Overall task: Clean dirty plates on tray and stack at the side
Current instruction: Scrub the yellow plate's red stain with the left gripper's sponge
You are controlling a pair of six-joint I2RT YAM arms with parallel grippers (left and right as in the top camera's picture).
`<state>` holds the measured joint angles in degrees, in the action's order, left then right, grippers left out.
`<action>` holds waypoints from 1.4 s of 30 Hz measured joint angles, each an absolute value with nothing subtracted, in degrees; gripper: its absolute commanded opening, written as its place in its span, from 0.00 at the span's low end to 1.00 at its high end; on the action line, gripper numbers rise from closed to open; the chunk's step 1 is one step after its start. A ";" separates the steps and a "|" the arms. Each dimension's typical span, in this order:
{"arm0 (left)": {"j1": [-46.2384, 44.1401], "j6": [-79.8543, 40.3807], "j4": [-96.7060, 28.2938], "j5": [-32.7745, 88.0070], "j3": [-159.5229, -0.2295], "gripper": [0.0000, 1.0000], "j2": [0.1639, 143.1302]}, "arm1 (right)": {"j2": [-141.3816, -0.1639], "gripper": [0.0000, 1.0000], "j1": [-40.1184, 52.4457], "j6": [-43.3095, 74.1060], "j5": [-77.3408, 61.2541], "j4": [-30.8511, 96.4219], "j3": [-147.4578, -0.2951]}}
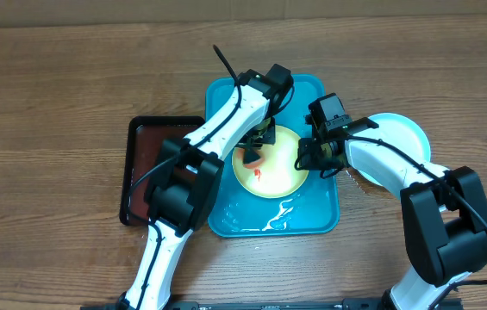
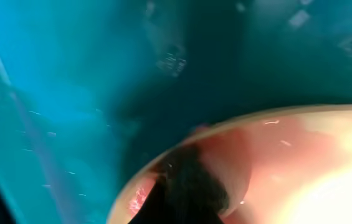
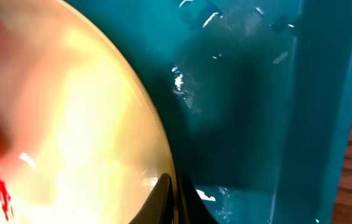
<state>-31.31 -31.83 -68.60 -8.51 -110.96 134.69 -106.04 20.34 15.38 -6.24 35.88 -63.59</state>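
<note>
Right gripper [image 3: 174, 190] pinched shut on yellow plate [image 1: 276, 176] rim, tray [image 1: 312, 215] wall just beyond. Left gripper [image 1: 259, 148] low over plate's opposite edge; opening can't tell.

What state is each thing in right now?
yellow plate: on tray, red smear on it.
white plate: on table right of tray, partly hidden.
tray: wet, water glinting.
black tray: left of tray, partly under left arm.
right gripper: jaws pinching yellow plate's rim.
left gripper: over yellow plate, jaws hidden.
</note>
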 measured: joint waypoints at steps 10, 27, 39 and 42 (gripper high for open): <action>-30.85 -29.45 -67.53 -4.64 -110.93 0.04 134.69 | -106.04 0.04 20.51 15.44 -6.59 36.07 -63.59; -33.06 -26.76 -66.81 24.21 -111.74 0.04 137.38 | -106.04 0.04 20.23 15.64 -5.78 37.15 -63.59; -35.35 -27.07 -74.67 4.62 -111.81 0.04 136.22 | -106.04 0.04 20.78 15.40 -7.25 36.64 -63.59; -35.40 -28.58 -75.72 -5.76 -111.81 0.04 136.18 | -106.04 0.04 20.78 15.40 -7.22 36.64 -63.59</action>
